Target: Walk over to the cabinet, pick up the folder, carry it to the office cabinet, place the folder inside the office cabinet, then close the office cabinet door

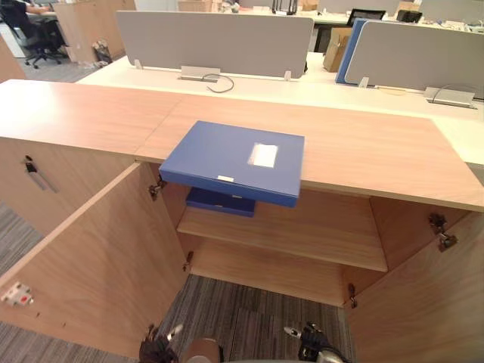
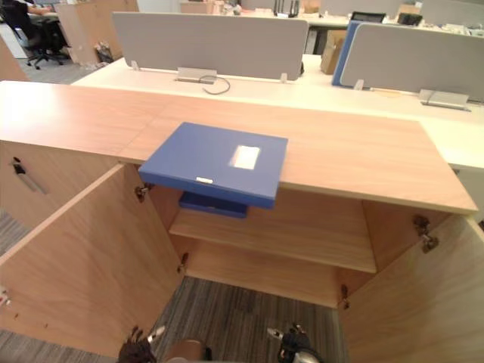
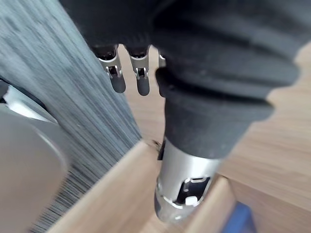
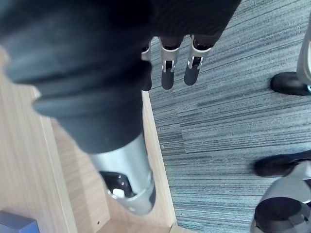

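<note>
I'd call this the pickup step, not begun. My left hand [image 1: 159, 348] and right hand [image 1: 310, 340] hang low, fingers relaxed, empty. The folder [image 1: 234, 160] sits on the counter [image 1: 363, 144], above and ahead of both (front edge overhanging). Next: raise hands, grip that overhang.

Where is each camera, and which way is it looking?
Left eye view: on the head, looking down at the blue folder on the open cabinet; left hand and right hand at the bottom edge.
Right eye view: beside it, same scene.
Left wrist view: on the left arm, looking along its hand at carpet.
Right wrist view: likewise on the right arm.
Shared: both eyes see the folder.
</note>
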{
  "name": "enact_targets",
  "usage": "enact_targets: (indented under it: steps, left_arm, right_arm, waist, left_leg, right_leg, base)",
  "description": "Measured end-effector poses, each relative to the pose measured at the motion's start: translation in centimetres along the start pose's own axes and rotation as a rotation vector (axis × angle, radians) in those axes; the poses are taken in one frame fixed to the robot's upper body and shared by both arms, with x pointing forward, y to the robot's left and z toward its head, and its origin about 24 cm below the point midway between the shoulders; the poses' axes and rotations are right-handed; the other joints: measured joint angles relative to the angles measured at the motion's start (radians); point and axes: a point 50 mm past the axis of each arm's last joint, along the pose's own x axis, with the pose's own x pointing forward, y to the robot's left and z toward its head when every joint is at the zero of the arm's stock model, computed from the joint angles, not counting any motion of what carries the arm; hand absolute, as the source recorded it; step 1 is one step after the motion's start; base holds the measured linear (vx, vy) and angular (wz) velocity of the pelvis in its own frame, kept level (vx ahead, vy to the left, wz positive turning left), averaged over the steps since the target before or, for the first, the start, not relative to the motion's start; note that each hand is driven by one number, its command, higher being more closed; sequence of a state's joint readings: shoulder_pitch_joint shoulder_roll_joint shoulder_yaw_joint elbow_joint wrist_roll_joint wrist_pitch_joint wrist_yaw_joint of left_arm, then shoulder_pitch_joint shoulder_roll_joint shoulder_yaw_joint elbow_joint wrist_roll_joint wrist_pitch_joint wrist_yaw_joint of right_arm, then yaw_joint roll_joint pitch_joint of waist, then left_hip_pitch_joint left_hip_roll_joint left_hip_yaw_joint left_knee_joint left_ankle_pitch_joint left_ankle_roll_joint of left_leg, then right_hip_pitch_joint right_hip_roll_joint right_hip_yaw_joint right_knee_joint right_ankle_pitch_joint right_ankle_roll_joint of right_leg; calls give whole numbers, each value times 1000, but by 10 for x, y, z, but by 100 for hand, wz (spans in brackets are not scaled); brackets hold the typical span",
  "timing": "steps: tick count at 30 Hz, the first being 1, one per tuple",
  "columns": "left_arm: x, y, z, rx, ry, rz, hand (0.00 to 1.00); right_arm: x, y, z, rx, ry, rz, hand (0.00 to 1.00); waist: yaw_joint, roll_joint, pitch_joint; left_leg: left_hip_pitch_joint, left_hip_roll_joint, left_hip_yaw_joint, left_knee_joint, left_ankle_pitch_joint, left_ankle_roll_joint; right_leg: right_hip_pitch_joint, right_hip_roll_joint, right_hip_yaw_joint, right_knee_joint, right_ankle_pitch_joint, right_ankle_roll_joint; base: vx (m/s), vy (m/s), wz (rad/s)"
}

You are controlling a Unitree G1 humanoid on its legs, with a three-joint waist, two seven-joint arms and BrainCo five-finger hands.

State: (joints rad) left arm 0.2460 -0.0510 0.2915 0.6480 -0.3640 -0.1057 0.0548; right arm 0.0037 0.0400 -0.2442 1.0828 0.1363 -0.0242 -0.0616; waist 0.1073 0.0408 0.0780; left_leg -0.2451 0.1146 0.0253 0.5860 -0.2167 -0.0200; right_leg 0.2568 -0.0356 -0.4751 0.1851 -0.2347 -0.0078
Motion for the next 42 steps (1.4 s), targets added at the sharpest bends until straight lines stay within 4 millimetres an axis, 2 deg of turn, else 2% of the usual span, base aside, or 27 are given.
enact_targets:
  steps: [1,2,5,7,9,13,14,17,23,25,27,31,37,42]
  left_arm:
    - [0,-2,12,-30,-47,-26,0]
    - [-1,-13,26,-66,-104,-82,0]
    - [-14,-44,56,-147,-235,-283,0]
    - [-19,-49,64,-182,-266,-344,0]
    - [-23,-57,68,-245,-269,-416,0]
    - [-35,-77,76,-341,-281,-544,0]
    - [-43,-90,82,-357,-303,-612,0]
    - [-63,-112,101,-356,-383,-734,0]
    - [-85,-116,127,-453,-522,-780,0]
    - [-93,-115,139,-483,-577,-766,0]
    - [-98,-110,151,-470,-649,-700,0]
    - [-104,-98,165,-417,-753,-583,0]
    - [-108,-91,172,-426,-788,-542,0]
    - [-113,-89,178,-402,-820,-525,0]
  right_arm:
    - [0,5,-2,6,9,11,0]
    - [-1,8,-1,12,3,18,0]
    - [-2,11,1,-2,-13,40,0]
    - [-2,14,0,-26,-15,59,0]
    - [-4,15,-5,-50,-6,75,0]
    - [-5,18,-11,-97,7,102,0]
    - [-6,19,-13,-115,10,111,0]
    - [-6,20,-13,-130,11,118,0]
    - [-6,19,-18,-176,30,133,0]
    - [-6,22,-20,-205,40,146,0]
    - [-6,22,-24,-209,57,148,0]
    - [-7,22,-25,-210,65,150,0]
    - [-7,22,-26,-227,71,154,0]
    - [-8,21,-30,-231,89,154,0]
  waist:
    - [6,-23,3]
    - [6,-40,8]
    - [4,-49,2]
    - [3,-51,-3]
    - [1,-57,-31]
    - [-5,-66,-31]
    - [-5,-66,-31]
    - [-6,-66,-33]
    - [0,-66,-37]
    - [3,-75,-42]
    - [8,-88,-51]
    - [13,-88,-51]
    - [12,-87,-59]
    - [13,-93,-73]
  left_leg:
    - [18,-31,4,-16,-9,4]
    - [43,-61,16,-62,-1,16]
    - [105,-112,36,-177,40,48]
    - [134,-122,44,-221,56,48]
    - [153,-130,47,-286,88,42]
    - [213,-129,44,-444,176,24]
    - [242,-126,44,-503,205,20]
    - [275,-123,41,-582,250,16]
    - [277,-114,46,-588,257,17]
    - [266,-114,44,-585,259,21]
    - [258,-126,42,-584,264,27]
    - [251,-137,38,-594,277,32]
    - [269,-138,33,-674,329,29]
    - [269,-130,29,-677,345,21]
  right_leg:
    - [-2,-29,21,2,-18,28]
    - [-9,-62,42,12,-19,30]
    - [-35,-105,76,3,-14,32]
    - [-49,-107,87,-11,9,42]
    - [-52,-108,101,-34,37,77]
    - [-57,-99,101,-56,59,83]
    - [-56,-93,101,-57,60,82]
    - [-58,-86,101,-61,60,81]
    - [-60,-74,125,-76,97,71]
    - [-67,-73,127,-78,109,68]
    - [-64,-80,128,-100,112,67]
    - [-65,-87,129,-115,112,67]
    - [-69,-77,136,-149,112,67]
    - [-68,-69,136,-155,112,67]
  base:
    - [239,299,-21]
    - [190,237,-8]
    - [112,152,5]
    - [4,-17,-6]
    - [65,-74,-4]
    - [37,-145,0]
    - [4,-108,-3]
    - [-25,-102,1]
    - [-52,9,-5]
    - [-69,51,2]
    - [-89,51,4]
    - [-96,30,3]
    - [-86,-1,-1]
    - [-54,-3,2]
